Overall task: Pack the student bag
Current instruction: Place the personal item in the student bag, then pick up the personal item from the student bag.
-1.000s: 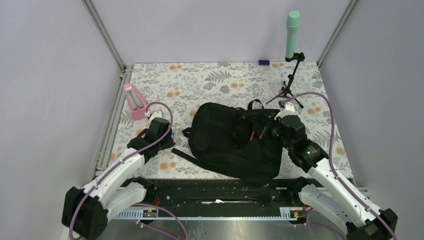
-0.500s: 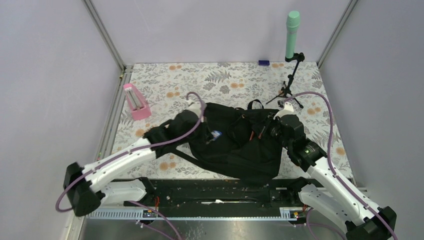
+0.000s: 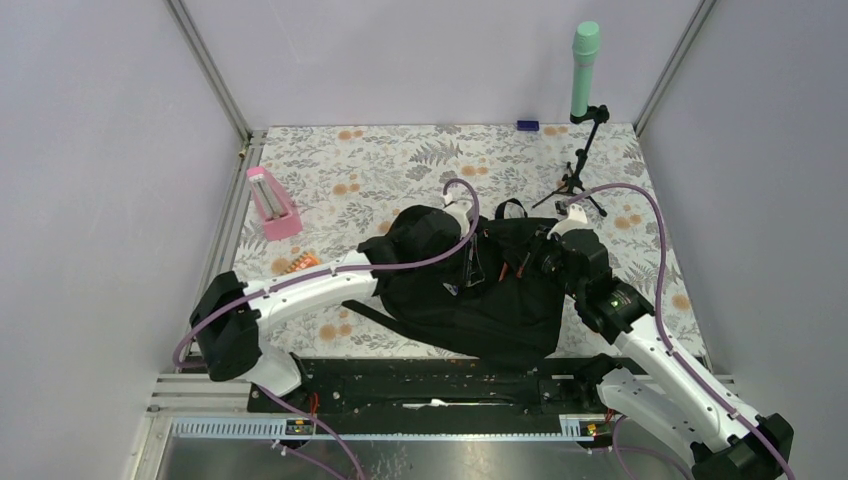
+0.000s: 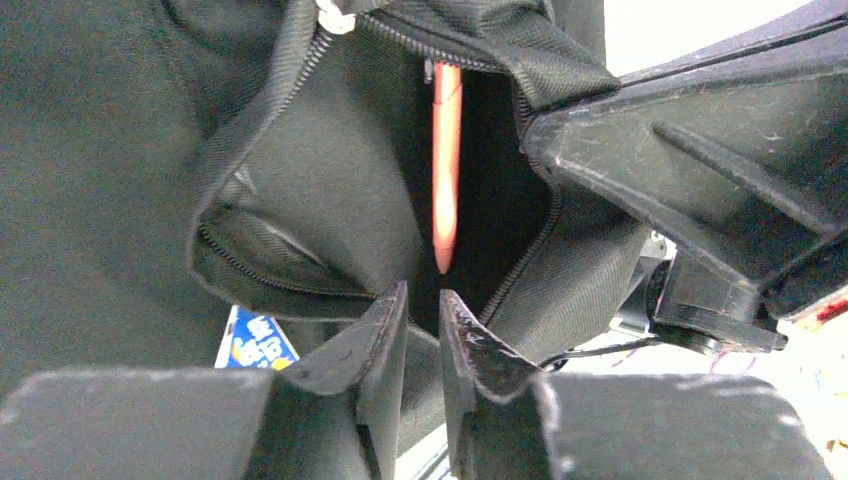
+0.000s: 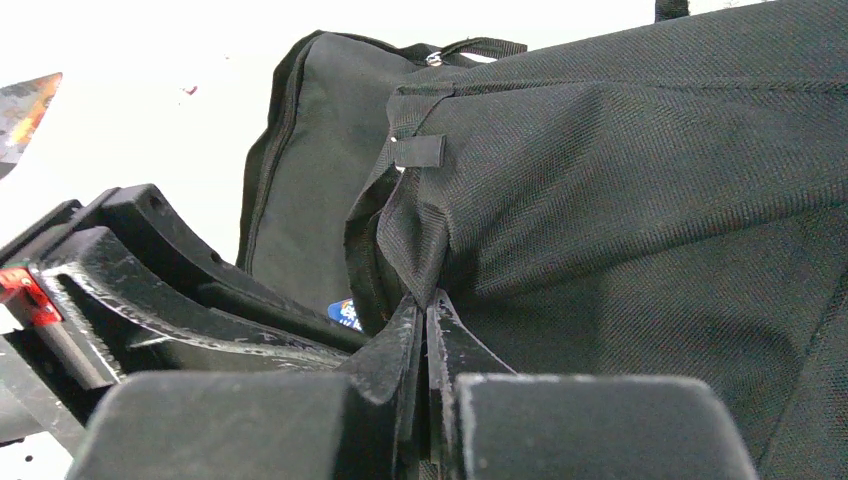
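I see the student bag lying flat on the flowered counter, near the front edge and right of centre. My two arms meet over its far part.

My left hand reaches across from the left and points into the bag's unzipped mouth. Its fingers are almost together, with only a narrow slit between them, and I see nothing held there. Past the tips, an orange pen hangs point-down inside the dark opening. A blue packet peeks out from under the left edge of the opening, left of that hand.

My right hand is pinched tight on a fold of the bag's black fabric at the right side of the opening. The two fingers are pressed against the cloth with no gap showing. In the overhead view this hand sits at the bag's far right corner, close to the left one.

Elsewhere on the counter, a pink stand is at the far left. A small orange thing lies nearer, and I cannot make it out. A green cylinder sits on a black tripod at the far right.
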You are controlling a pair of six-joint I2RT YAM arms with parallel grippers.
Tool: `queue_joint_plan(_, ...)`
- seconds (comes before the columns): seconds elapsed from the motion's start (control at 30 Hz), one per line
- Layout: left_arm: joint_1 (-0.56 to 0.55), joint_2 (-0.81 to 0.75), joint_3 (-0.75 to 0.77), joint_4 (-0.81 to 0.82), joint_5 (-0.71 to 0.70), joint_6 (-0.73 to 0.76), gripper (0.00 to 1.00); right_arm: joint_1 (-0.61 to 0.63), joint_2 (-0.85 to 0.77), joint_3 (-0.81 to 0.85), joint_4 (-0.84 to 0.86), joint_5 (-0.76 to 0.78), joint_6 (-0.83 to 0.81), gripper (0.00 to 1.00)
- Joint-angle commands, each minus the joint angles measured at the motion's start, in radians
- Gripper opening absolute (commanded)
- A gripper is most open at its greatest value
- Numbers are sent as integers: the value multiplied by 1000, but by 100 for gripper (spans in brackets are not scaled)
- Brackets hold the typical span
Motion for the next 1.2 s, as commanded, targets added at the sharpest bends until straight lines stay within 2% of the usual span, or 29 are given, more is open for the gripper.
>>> queue_joint_plan(0.0, -2, -109, -38, 22, -95, 31, 23, 8, -29, 33, 101, -73, 32, 0)
queue_joint_plan(0.1, -1, -191, -118, 20, -139, 17, 32, 8, -17, 37, 102, -74, 28, 0)
queue_joint_plan(0.2, 0, -257, -193, 3, -207, -63, 40, 8, -11, 32, 110, -80, 34, 0)
queue_joint_plan(0.33, 20, -291, -251, 3, -250, -134, 46, 8, -13, 28, 113, -84, 39, 0)
queue_joint_plan(0.8, 111, -261, -335, 227, -68, -249, 46, 8, -18, 26, 114, -92, 51, 0)
queue_joint_plan(1.0, 115, -213, -329, 257, -2, -273, 44, 8, -17, 24, 116, -95, 55, 0)
queue_joint_plan(1.17, 114, -197, -320, 261, 1, -278, 42, 9, -22, 21, 116, -90, 56, 0)
